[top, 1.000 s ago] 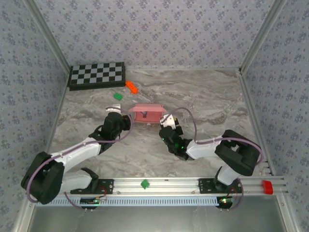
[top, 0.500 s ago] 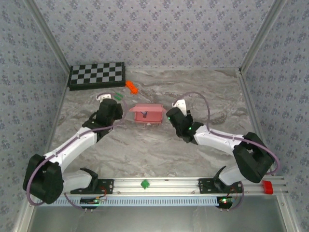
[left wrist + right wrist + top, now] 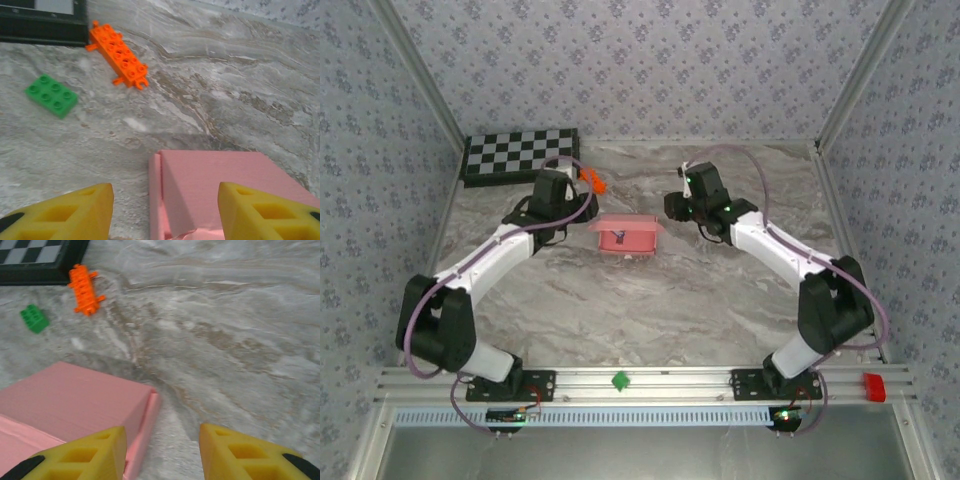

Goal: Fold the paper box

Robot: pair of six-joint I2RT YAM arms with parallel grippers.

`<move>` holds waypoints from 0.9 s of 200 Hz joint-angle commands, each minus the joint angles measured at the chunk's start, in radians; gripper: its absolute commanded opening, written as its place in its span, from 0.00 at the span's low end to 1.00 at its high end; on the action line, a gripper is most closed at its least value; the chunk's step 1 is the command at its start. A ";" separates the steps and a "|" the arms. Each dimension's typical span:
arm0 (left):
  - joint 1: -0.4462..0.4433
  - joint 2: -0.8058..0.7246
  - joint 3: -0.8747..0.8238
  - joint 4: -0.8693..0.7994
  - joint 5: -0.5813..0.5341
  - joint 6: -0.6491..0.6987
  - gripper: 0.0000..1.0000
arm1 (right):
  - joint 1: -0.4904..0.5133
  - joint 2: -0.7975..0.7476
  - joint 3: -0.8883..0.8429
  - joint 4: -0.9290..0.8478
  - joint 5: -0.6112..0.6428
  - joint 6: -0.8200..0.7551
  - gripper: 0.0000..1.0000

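**Top view.** Left gripper at centre left, just beside the left end of the small pink thin-card paper box. Right gripper just beside the box's upper right corner. Box at mid-frame on the grey marbled tabletop, below and to the right of the black-and-white checkerboard. Side flaps spread outward, and a small dark blue thing inside the open box.

**Left wrist view.** Yellow fingers at the lower corners, spread wide and released, grasping nothing. Pink card between them, at lower centre and lower right. Finger at lower right overlapping the card's edge in the picture; contact perhaps absent, not resolvable from this angle. Seen at close range here: a flat green studded brick at centre left, apart from a long orange studded brick at upper left, the latter just beside the checkerboard's dark edge.

**Right wrist view.** Yellow fingers likewise spread wide, holding nothing. Pink box at lower left, with a narrow folded flap along its right side. Marble across the right half of the frame.
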 commanded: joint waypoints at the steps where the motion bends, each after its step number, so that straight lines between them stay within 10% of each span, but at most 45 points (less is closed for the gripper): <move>1: 0.023 0.048 0.051 -0.039 0.113 -0.029 0.56 | -0.005 0.068 0.072 -0.063 -0.184 0.021 0.43; 180: 0.035 0.250 -0.006 0.005 0.308 -0.129 0.42 | -0.004 0.292 0.103 -0.115 -0.252 0.058 0.42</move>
